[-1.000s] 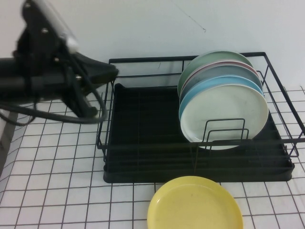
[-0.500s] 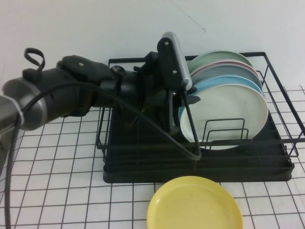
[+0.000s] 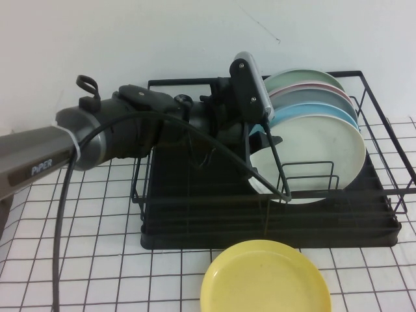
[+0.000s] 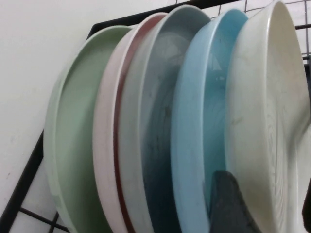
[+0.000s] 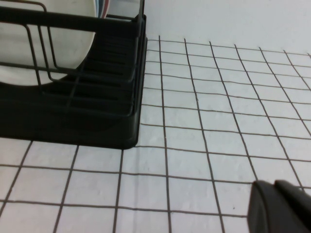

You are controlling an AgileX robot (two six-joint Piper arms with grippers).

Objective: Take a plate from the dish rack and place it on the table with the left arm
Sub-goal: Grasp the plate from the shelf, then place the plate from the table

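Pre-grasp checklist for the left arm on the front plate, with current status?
1. Left gripper is at the rim of the off-white plate: ok.
2. A finger sits between that plate and the light blue plate: ok.
3. Fingers closed on the rim: not yet.
4. The plate stands upright in the dish rack, foremost in the stack: ok.
5. Table has bare cloth left of the yellow plate for set-down: ok.
6. Right gripper is low over the table beside the rack, away from the stack: ok.
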